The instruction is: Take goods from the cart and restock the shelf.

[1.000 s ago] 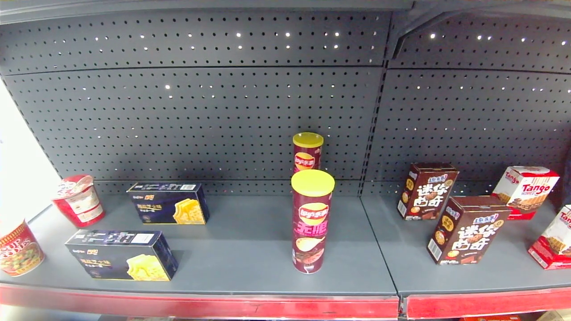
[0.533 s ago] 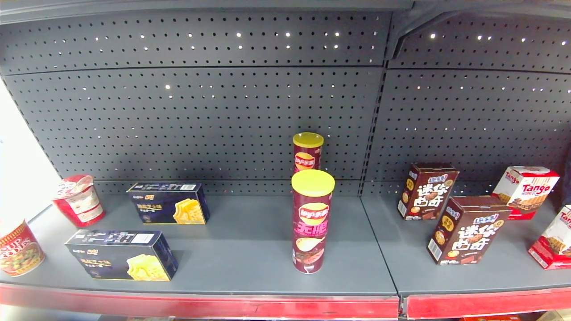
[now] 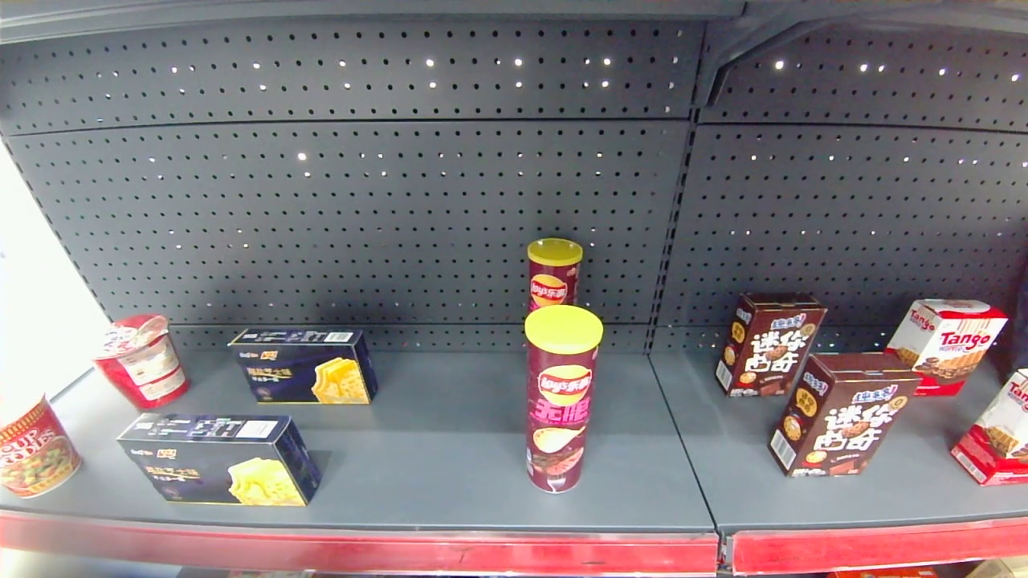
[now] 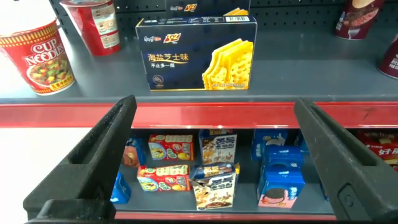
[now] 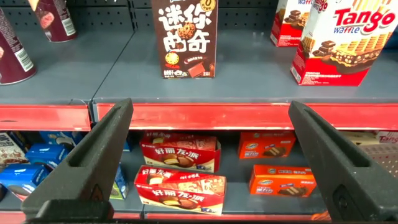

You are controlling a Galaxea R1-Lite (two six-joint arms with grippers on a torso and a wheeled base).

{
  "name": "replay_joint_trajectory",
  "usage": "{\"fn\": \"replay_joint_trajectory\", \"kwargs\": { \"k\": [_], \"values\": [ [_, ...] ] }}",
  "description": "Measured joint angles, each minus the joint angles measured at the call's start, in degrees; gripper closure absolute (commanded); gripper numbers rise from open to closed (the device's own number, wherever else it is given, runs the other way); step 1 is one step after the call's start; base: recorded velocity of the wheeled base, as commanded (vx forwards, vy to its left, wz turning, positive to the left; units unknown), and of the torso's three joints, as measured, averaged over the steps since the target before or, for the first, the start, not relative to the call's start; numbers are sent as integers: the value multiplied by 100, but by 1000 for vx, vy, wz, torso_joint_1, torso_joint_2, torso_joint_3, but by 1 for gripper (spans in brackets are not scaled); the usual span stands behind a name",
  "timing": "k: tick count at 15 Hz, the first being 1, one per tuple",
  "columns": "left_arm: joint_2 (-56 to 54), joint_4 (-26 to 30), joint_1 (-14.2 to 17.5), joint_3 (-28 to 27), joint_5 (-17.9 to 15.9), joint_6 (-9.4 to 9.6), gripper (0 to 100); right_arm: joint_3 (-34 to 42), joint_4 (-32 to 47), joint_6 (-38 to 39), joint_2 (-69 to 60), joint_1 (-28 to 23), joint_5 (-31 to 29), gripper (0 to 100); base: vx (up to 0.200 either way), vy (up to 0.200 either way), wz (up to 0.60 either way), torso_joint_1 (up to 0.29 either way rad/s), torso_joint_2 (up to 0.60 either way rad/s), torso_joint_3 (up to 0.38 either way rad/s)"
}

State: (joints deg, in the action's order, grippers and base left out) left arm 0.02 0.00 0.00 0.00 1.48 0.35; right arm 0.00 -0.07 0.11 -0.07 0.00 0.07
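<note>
Head view: matte grey shelf (image 3: 450, 449), perforated back panel (image 3: 345, 209), glossy cylindrical chip can (image 3: 562, 401) upright mid-shelf (flat yellow lid). Left wrist: left gripper (image 4: 214, 106) spread wide, empty, facing a navy cardboard box (image 4: 196, 53). Right wrist: right gripper (image 5: 210, 104) wide too, empty, facing a brown carton (image 5: 186, 37).

Left tool (image 4: 214, 104), right tool (image 5: 210, 104) (jaws wide apart)

shelf (image 3: 450, 449): grey deck, red front lip | far left: front noodle cup (image 3: 32, 449), rear noodle cup (image 3: 143, 359) | left: front blue box (image 3: 221, 459), rear blue box (image 3: 303, 366) | centre: front chip can (image 3: 562, 401), rear chip can (image 3: 553, 273), upright | right: front brown box (image 3: 839, 413), rear brown box (image 3: 769, 343), rear wafer box (image 3: 948, 345), front wafer box (image 3: 1000, 433)
</note>
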Motion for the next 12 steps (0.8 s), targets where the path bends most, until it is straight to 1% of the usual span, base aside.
{"fn": "replay_joint_trajectory", "kwargs": {
  "k": [12],
  "values": [
    [0,0,0,0,0,-2,0,0,0,-1,0,0,0,0,0,0,0,0,0,0]
  ]
}}
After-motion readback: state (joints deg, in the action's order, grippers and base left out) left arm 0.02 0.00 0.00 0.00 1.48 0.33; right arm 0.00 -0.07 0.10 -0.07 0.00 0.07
